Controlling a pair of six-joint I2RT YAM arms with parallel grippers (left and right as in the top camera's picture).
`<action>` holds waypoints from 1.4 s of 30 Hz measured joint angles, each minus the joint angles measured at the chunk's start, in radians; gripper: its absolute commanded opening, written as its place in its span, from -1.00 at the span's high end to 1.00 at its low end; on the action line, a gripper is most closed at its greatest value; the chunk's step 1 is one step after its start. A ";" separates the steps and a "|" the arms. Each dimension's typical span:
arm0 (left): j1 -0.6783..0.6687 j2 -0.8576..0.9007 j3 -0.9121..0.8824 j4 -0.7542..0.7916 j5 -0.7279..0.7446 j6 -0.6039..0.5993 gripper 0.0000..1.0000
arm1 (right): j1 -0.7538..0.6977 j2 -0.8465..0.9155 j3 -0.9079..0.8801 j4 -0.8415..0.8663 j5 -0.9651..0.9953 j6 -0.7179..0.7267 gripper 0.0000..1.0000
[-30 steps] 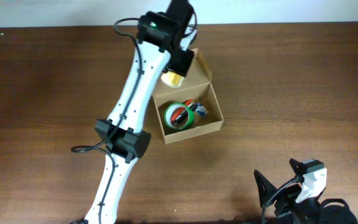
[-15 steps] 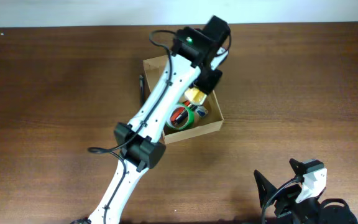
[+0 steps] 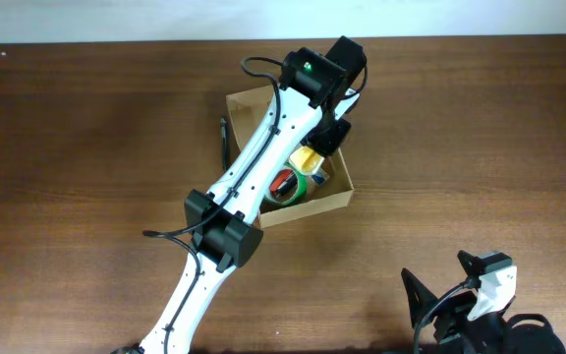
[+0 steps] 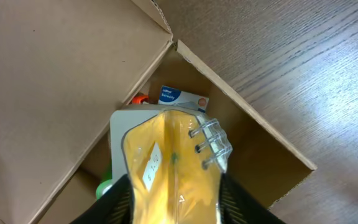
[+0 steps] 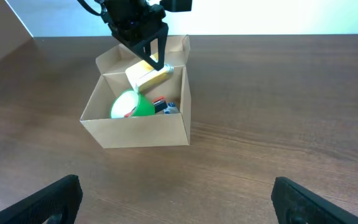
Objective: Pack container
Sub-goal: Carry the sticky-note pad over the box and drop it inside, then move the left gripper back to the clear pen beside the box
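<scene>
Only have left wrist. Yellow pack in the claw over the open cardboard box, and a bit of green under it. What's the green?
Observer: A green tape roll, leaning tilted in the cardboard box, on the near side of where the yellow pack hangs.
Operator: Anything outside the box?
Observer: One dark pen-like stick on the table, close along the box's left wall.
</scene>
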 measured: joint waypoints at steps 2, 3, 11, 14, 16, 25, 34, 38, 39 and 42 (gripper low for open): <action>0.000 0.000 0.000 0.000 -0.004 0.007 -0.27 | 0.000 0.000 0.000 0.000 0.000 0.000 -0.98; 0.000 0.000 0.000 0.000 -0.008 0.007 -0.33 | 0.000 0.000 0.000 0.000 0.000 0.000 -0.98; 0.000 0.000 0.000 0.000 -0.026 0.013 -0.72 | 0.000 0.000 0.000 0.000 0.000 0.001 -0.98; 0.000 0.000 0.000 0.000 -0.026 0.013 -0.86 | 0.000 0.000 0.000 0.000 0.000 0.001 -0.98; 0.000 0.000 0.000 0.000 -0.029 0.014 -0.91 | 0.000 0.000 0.000 0.000 0.000 0.000 -0.98; 0.000 -0.005 0.000 0.000 -0.080 0.013 -0.99 | 0.000 0.000 0.000 0.000 0.000 0.001 -0.98; 0.072 -0.176 -0.006 0.001 -0.173 -0.011 -1.00 | 0.000 0.000 0.000 0.000 0.000 0.000 -0.98; 0.225 -0.294 -0.006 0.002 -0.161 -0.042 -0.99 | 0.000 0.000 0.000 0.000 0.000 0.001 -0.98; 0.270 -0.316 -0.005 0.002 -0.140 -0.048 -1.00 | 0.000 0.000 0.000 0.000 0.000 0.001 -0.98; 0.407 -0.355 -0.005 0.002 -0.063 -0.060 -1.00 | 0.000 0.000 0.000 0.000 0.000 0.001 -0.98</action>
